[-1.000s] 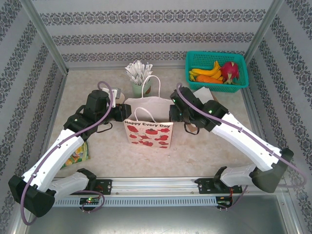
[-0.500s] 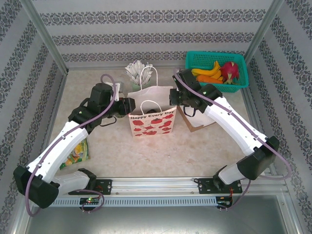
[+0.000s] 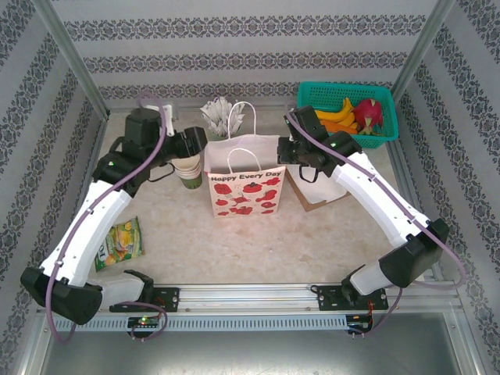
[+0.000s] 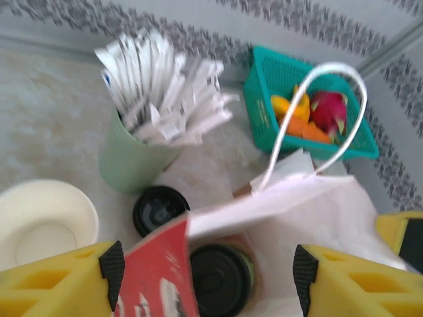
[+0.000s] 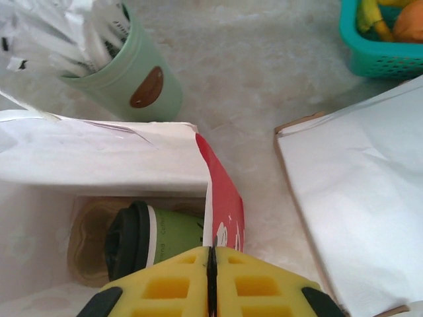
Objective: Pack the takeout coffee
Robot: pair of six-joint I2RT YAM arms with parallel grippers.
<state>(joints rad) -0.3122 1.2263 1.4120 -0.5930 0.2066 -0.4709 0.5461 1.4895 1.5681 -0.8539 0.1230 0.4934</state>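
Left gripper has backed off to 10 o'clock of the paper gift bag since a second ago; its fingers are now spread over the rim. Takeout coffee sits at the bag's bottom, below and between those fingers, not touched. Right gripper is pressed together on the bag's red 3 o'clock edge. Tight: cream cup stack at 9, mint-green stick cup at 12. Open table at 6.

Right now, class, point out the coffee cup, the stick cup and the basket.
Coffee cup (image 5: 175,238): right wrist view, on its green side.
Stick cup (image 5: 125,89): right wrist view, on its wall.
Basket (image 4: 259,105): left wrist view, on its mesh wall.
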